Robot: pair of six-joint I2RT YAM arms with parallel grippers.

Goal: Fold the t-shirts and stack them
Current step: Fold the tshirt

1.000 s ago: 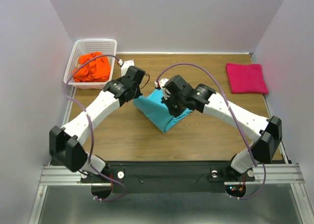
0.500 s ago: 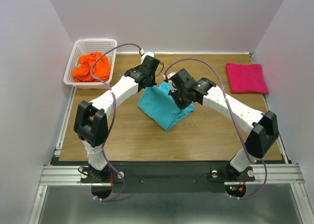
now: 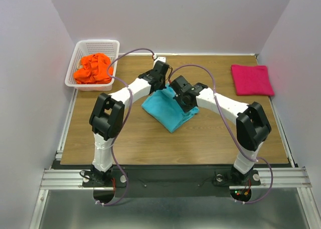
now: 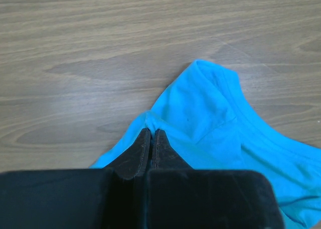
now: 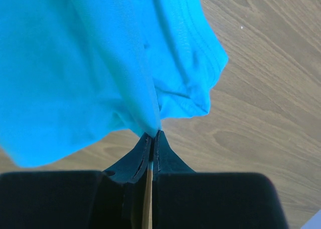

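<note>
The turquoise-blue t-shirt [image 3: 168, 110] hangs bunched over the middle of the wooden table, held up between both arms. My left gripper [image 3: 161, 87] is shut on a pinch of its cloth [image 4: 200, 113], seen at my fingertips in the left wrist view [image 4: 151, 132]. My right gripper [image 3: 181, 95] is shut on another edge of the same shirt [image 5: 90, 63], seen in the right wrist view [image 5: 153, 134]. The magenta-pink t-shirt [image 3: 252, 79] lies folded at the back right. The orange t-shirt [image 3: 93, 67] lies crumpled in the basket.
The white lattice basket [image 3: 80, 51] stands at the table's back left corner. Grey walls close in the left, back and right sides. The metal rail with both arm bases runs along the near edge.
Both grippers have moved toward the back of the table with the turquoise-blue shirt, closer together. Both arms have stretched out and the shirt has shifted slightly back and bunched narrower.
</note>
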